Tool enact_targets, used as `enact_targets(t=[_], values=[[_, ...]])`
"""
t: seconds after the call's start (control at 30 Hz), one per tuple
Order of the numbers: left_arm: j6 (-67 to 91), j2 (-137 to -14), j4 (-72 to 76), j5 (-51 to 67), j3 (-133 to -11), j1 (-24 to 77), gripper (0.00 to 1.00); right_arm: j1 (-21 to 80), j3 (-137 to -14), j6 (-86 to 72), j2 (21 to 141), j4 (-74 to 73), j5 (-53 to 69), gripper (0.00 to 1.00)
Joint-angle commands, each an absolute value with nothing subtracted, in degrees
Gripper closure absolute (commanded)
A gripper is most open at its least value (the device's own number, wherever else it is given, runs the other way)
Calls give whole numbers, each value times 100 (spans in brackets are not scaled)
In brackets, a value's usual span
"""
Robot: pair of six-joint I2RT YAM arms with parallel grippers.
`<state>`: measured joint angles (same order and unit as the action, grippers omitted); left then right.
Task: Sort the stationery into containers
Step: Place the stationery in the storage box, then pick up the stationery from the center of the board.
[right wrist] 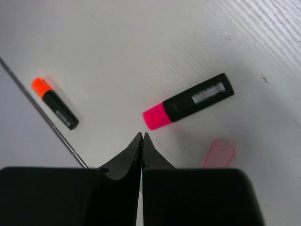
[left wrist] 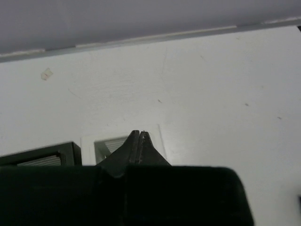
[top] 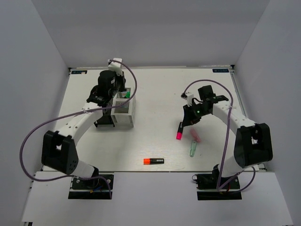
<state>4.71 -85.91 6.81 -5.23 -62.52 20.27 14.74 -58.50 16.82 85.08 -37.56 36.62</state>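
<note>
The right gripper [right wrist: 142, 137] hung low over the table [top: 160, 94], jaws pressed together with nothing between them, the tips just short of the pink end of the pink highlighter [right wrist: 188, 101]. That highlighter lay flat on the right side of the table, well apart from the containers. A translucent pink piece [right wrist: 218, 153] lay near it and a translucent green piece [top: 192, 149] just beyond. An orange highlighter [top: 154, 161] lay alone toward the near edge. The left gripper [left wrist: 140, 135] was likewise closed on nothing, poised over the joined holders — the white container [top: 124, 113] and the black container [left wrist: 47, 155] — with something green [top: 128, 94] showing at the top of the white one.

The step in hand looked to be picking up the pink highlighter. To do it well, the right jaws would need to part first, wide enough to clear the barrel. They should then come down astride the black body across its width — not along its length — near the middle, so it would not tip when lifted. The translucent pink piece sat close enough that an outer finger might nudge it, so a square, straight-down approach seemed safest. The left arm over the holders might have to move aside before delivery.
</note>
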Motion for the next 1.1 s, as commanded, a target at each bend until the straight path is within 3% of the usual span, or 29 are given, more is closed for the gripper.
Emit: enact_targets(t=[0.0,0.03,0.07,0.1,0.13,0.17,0.23,0.3,0.53,0.87,0.97,1.07], values=[[1071,-7674,-1526,-53,-7065,2372,100,1748,-6388,854,8894,-3961,2401,100],[1220,-7568,-1973,-35,-7171,2721,95,1862,-6433,739,8955,-3920,2260,97],[1239,-7463,-2969,-79,-7285,2864,76,1915,-6494,503,9147,-4033,1919,91],[1213,-7436,-3240,-114,-7251,3004,70,1942,-6504,457,9184,-4060,1846,84],[1161,-7270,-3591,-158,-7181,3476,63,2012,-6469,335,9202,-4008,1750,75],[1082,-7095,-3743,-411,-6937,3646,45,2065,-6460,282,9211,-3999,1610,60],[1037,-6796,-4119,-588,-6279,4101,34,2179,-6407,44,9202,-3911,1276,49],[1063,-6514,-4262,-966,-5611,4585,32,2337,-6425,-139,9237,-3876,976,35],[1739,-5145,-4605,-1283,-4378,5159,31,2584,-6539,-878,9824,-3674,114,36],[2214,-4395,-5036,-1810,-4069,5722,31,2857,-6750,-1678,10783,-3744,-693,40],[2259,-4254,-5141,-1837,-4034,5739,31,2874,-6671,-1766,10881,-3814,-729,54],[2303,-4131,-5229,-1828,-3973,5748,31,2874,-6522,-1775,10863,-3814,-773,62]])
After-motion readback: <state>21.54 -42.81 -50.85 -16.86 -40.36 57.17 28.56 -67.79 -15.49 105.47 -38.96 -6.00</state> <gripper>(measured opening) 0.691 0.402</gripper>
